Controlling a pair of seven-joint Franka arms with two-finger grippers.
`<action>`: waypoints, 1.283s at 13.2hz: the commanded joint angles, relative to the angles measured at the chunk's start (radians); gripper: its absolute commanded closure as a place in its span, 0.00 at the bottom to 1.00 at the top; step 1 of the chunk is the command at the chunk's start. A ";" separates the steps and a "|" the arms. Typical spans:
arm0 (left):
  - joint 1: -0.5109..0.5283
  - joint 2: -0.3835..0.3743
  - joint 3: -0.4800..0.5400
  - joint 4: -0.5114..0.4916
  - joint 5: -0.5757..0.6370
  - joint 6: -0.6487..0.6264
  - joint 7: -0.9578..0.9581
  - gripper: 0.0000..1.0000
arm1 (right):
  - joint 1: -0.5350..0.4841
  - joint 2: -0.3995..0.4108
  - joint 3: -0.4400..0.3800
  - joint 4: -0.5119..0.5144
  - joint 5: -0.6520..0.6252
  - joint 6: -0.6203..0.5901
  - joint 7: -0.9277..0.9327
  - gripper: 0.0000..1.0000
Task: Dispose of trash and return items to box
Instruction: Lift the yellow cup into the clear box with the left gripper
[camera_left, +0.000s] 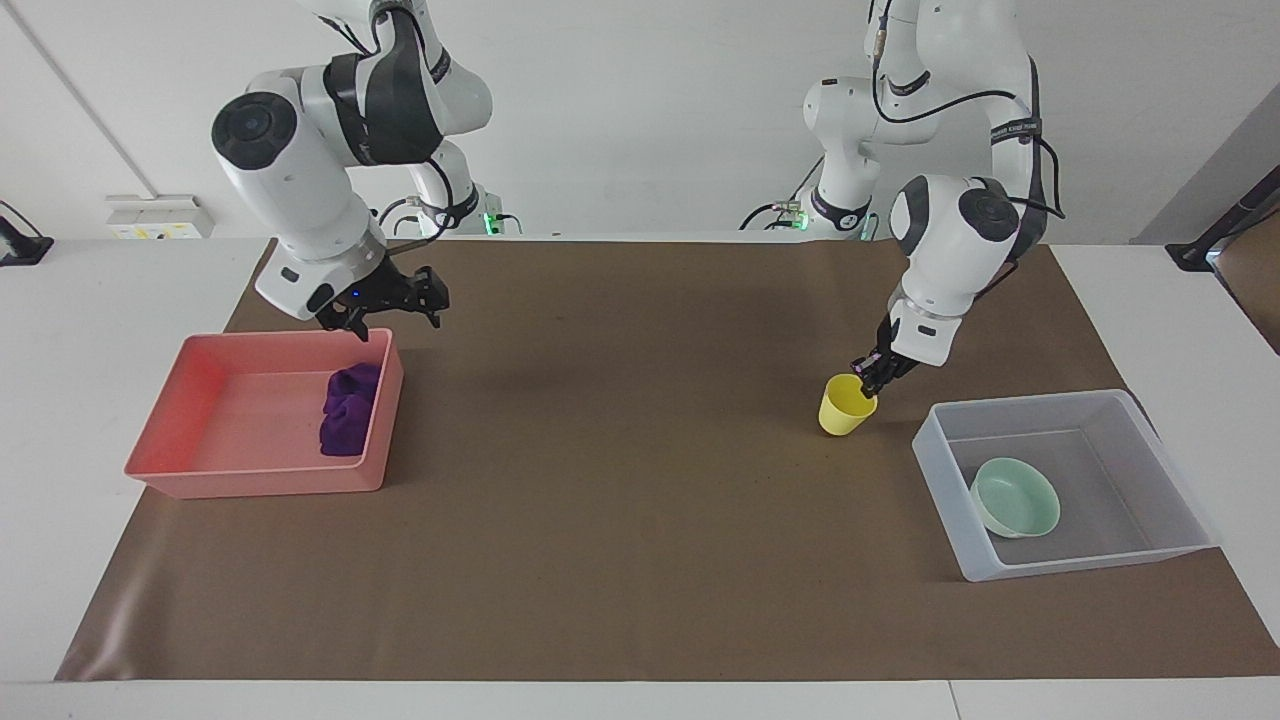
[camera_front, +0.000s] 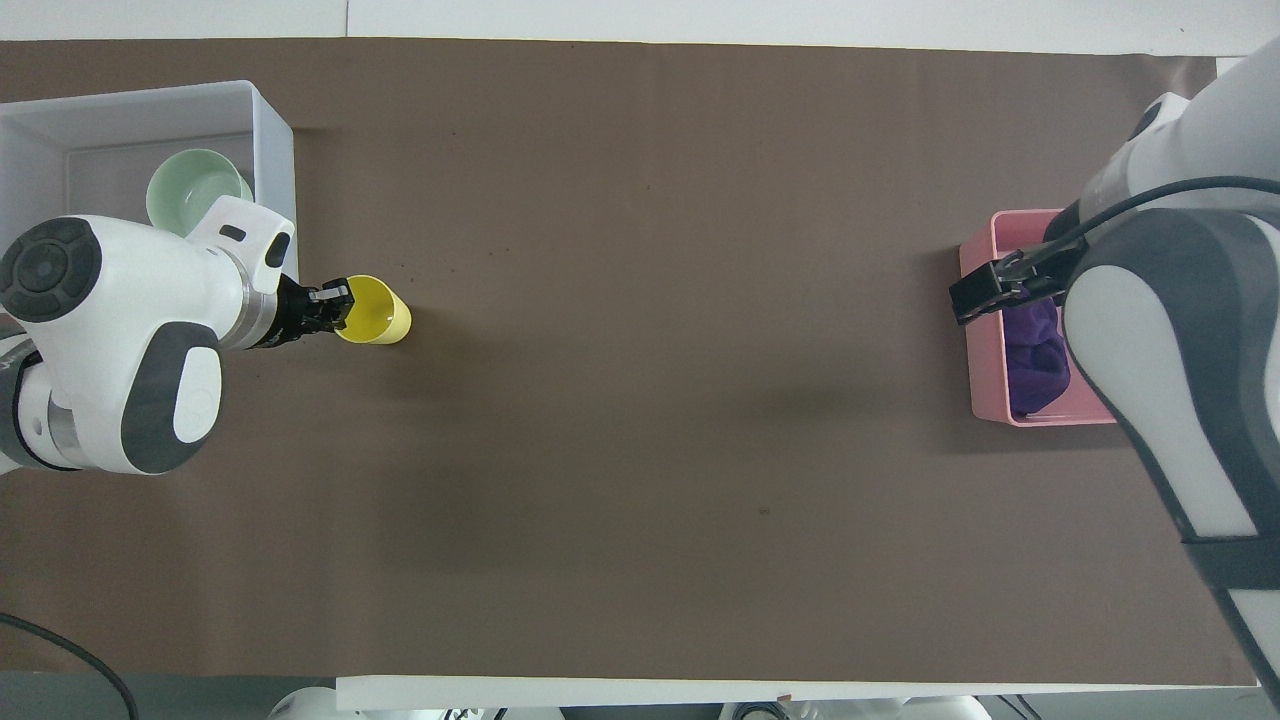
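**End effectors over the tray edge and at the cup**

Left end effector (camera_left: 872, 375), in the facing view, grips the rim of the yellow cup (camera_left: 845, 406), which tilts on the brown mat (camera_left: 620, 480) just beside the grey box (camera_left: 1062, 484) at the left arm's end of the surface (camera_left: 60, 450). The green bowl (camera_left: 1015, 497) lies in that box. The right end effector (camera_left: 385, 305) hangs released over the tray's edge nearest the mat's centre. The purple cloth (camera_left: 348, 408) lies in the pink tray (camera_left: 262, 415).

From overhead, the left end effector (camera_front: 335, 303) clamps the cup (camera_front: 375, 311) by its rim; the bowl (camera_front: 190, 187) sits in the box (camera_front: 262, 140). The right end effector (camera_front: 990, 290) is over the tray's (camera_front: 982, 360) edge, with the cloth (camera_front: 1038, 350) inside.
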 joint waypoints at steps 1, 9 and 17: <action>0.010 0.006 0.016 0.228 -0.009 -0.227 -0.020 0.99 | -0.020 -0.026 -0.003 0.062 -0.014 -0.102 -0.007 0.01; 0.311 0.248 0.022 0.436 0.017 -0.081 0.140 1.00 | -0.088 -0.109 -0.003 0.000 -0.017 -0.124 -0.007 0.00; 0.300 0.344 0.026 0.406 0.083 0.035 0.148 0.09 | -0.088 -0.109 -0.003 -0.002 -0.015 -0.123 -0.004 0.00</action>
